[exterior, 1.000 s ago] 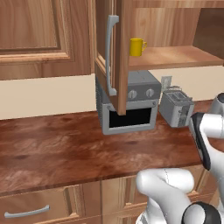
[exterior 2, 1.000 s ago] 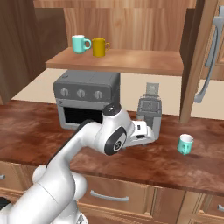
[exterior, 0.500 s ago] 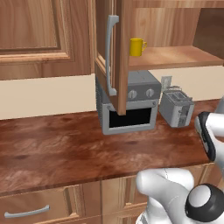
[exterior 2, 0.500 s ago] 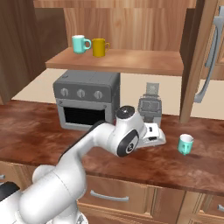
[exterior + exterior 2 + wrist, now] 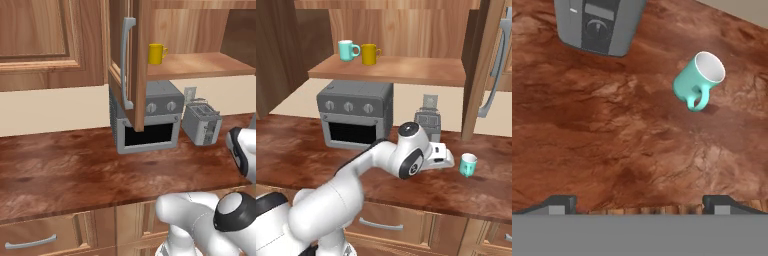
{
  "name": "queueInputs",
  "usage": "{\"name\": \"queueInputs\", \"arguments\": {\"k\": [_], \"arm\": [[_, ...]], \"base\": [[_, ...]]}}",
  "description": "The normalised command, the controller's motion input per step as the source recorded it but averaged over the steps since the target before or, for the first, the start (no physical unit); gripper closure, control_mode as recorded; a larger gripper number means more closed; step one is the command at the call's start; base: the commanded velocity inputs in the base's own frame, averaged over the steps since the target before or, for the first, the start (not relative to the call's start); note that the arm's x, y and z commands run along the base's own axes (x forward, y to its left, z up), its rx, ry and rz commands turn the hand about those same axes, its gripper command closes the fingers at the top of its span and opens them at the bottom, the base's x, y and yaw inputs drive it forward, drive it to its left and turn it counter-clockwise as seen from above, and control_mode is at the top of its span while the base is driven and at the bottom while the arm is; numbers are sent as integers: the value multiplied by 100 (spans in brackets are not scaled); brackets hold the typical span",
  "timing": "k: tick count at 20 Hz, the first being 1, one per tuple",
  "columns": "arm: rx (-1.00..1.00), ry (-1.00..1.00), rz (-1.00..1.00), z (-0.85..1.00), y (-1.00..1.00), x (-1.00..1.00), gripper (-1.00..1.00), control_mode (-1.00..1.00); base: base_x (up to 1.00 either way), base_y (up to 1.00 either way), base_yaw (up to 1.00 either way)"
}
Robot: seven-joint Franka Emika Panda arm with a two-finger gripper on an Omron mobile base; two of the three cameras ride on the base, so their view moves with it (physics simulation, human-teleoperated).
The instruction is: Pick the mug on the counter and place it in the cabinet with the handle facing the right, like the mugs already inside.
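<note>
The teal mug (image 5: 468, 164) with a white inside stands on the reddish-brown counter (image 5: 301, 150), right of the toaster. From the hand view, the mug (image 5: 697, 80) sits up and to the right, its handle turned toward the camera. My gripper (image 5: 639, 205) hovers above the bare counter (image 5: 612, 140), open, with nothing between the fingertips (image 5: 559, 204). The white hand (image 5: 438, 155) is just left of the mug, apart from it. In the cabinet, the shelf (image 5: 406, 70) holds another teal mug (image 5: 347, 50) and a yellow mug (image 5: 370, 54), both handles pointing right.
A grey toaster (image 5: 428, 120) stands behind the hand, and a toaster oven (image 5: 353, 117) is to its left under the shelf. The open cabinet door with its grey bar handle (image 5: 496, 65) hangs above the mug's right. Drawers run below the counter's front edge.
The arm has swung rightward along the counter, bringing the hand close to the teal mug. The jaws have stayed open and the mug has not moved.
</note>
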Motion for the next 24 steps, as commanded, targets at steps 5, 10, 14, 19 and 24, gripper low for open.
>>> {"name": "queueInputs", "arguments": {"k": [5, 10, 14, 19, 24], "arm": [[1, 0, -7, -4, -33, 19, -100, -100], [1, 0, -4, -9, -36, 24, -100, -100], [1, 0, 0, -14, -39, 17, -100, -100], [4, 0, 0, -29, -32, 18, -100, -100], [3, 0, 0, -24, -30, 21, -100, -100]], "base": [[0, 0, 0], [0, 0, 0], [0, 0, 0], [0, 0, 0], [0, 0, 0]]}}
